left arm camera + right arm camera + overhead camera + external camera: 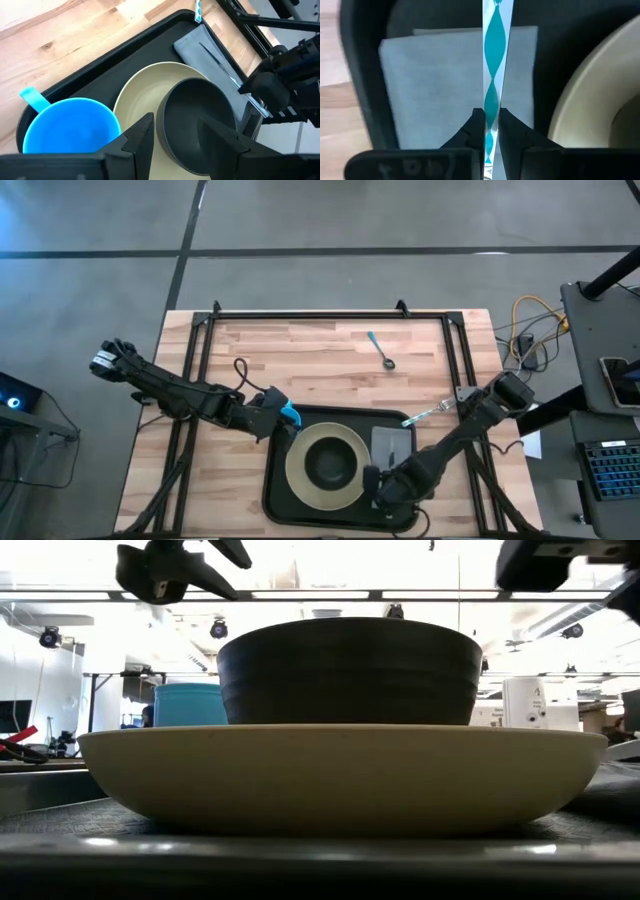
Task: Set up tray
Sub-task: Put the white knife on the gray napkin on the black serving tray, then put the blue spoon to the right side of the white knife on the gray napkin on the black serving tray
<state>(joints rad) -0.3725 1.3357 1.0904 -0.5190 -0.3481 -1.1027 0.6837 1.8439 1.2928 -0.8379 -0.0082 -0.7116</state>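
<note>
The black tray lies at the table's near edge. On it stand a cream plate with a dark bowl inside it, a blue cup in the far left corner, and a grey napkin on the right. My left gripper hovers open over the tray's far left part, beside the cup. My right gripper is over the near end of the napkin, shut on a slim teal-and-silver piece of cutlery. My right gripper pinches the slim teal-and-silver cutlery between its two fingers, near the cutlery's middle. It comes from above, almost straight down, with the fingers along the cutlery. The blade stretches away over the napkin; whether it rests there, I cannot tell.
A teal-handled fork lies at the tray's far right corner, partly on the wood. A teal-handled spoon lies farther off toward the far edge. A black frame runs around the tabletop. Bare wood lies beyond the tray.
</note>
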